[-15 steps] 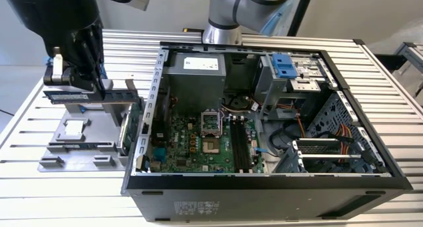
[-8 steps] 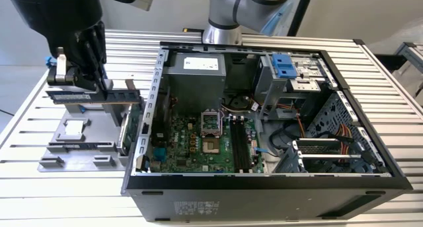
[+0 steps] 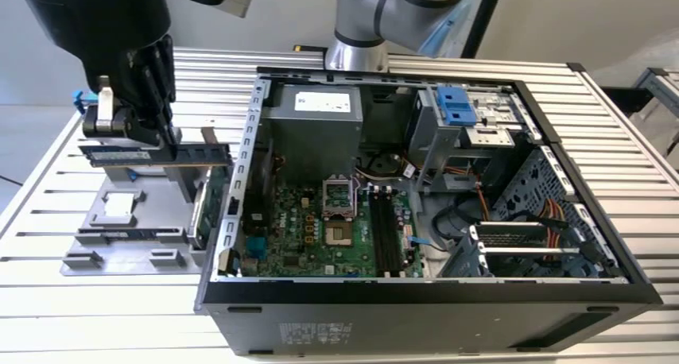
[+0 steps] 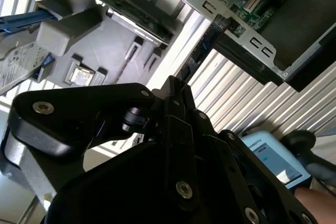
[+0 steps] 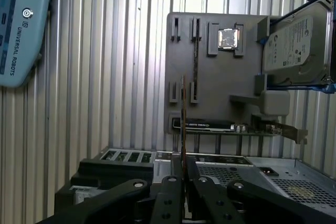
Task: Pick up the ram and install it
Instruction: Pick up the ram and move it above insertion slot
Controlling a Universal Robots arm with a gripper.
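Black two-finger gripper (image 3: 161, 141) is clamped on the long dark green ram stick (image 3: 199, 154). Stick is held level over the grey plastic parts tray (image 3: 117, 221), just beside the open black computer case (image 3: 424, 320) on the exterior view's left. First wrist view shows it edge-on (image 5: 182, 103).

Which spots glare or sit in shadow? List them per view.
Exterior view: even light, computer case interior dim. First wrist view: glare on the silver chip in the grey tray, pincer dark. Second wrist view: table slats washed out white, pincer near-black.
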